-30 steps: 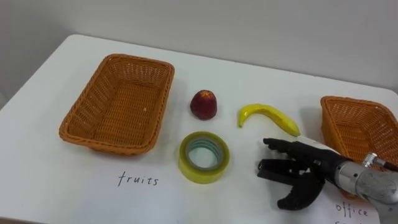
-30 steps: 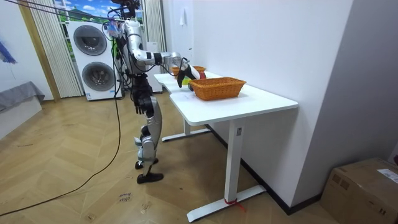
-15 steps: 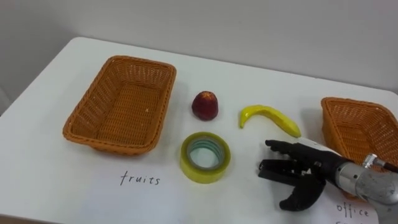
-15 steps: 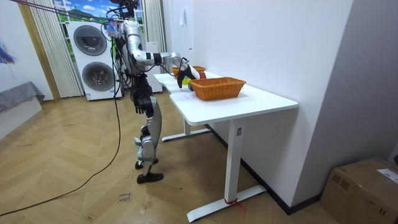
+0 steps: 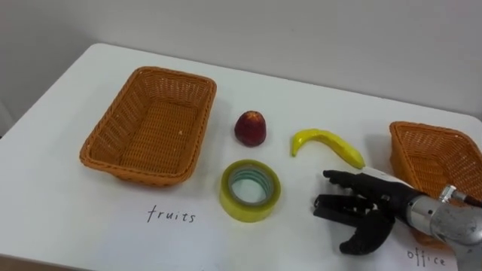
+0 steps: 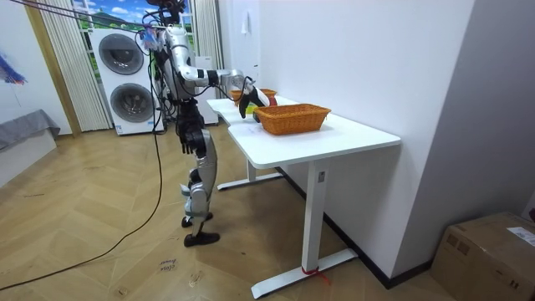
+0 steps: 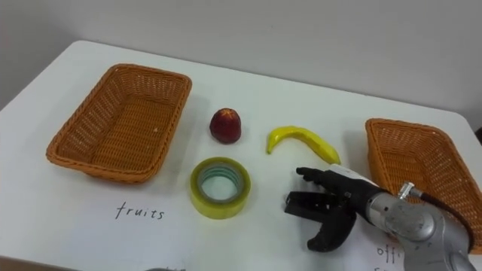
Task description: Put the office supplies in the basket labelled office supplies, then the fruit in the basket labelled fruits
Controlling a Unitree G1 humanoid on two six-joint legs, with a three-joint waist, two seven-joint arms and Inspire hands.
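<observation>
Currently on table (image 5: pixel 45 188): fruits basket (image 5: pixel 105 135) at 10 o'clock, empty; office basket (image 5: pixel 437 154) at 3 o'clock. Right hand (image 5: pixel 380 203) rests beside the office basket, fingers spread toward 9 o'clock, holding nothing. Tape roll (image 5: pixel 245 212) lies flat at 9 o'clock from it, near. Banana (image 5: pixel 325 142) at 11, long axis roughly 9-to-3. Red fruit (image 5: pixel 250 129) farther, at 10. Black stapler between the fingers looks the likely target.

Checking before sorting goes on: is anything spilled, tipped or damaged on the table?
Nothing stands out: apple, banana and tape roll lie intact on the table, between the upright fruits basket and office basket.
</observation>
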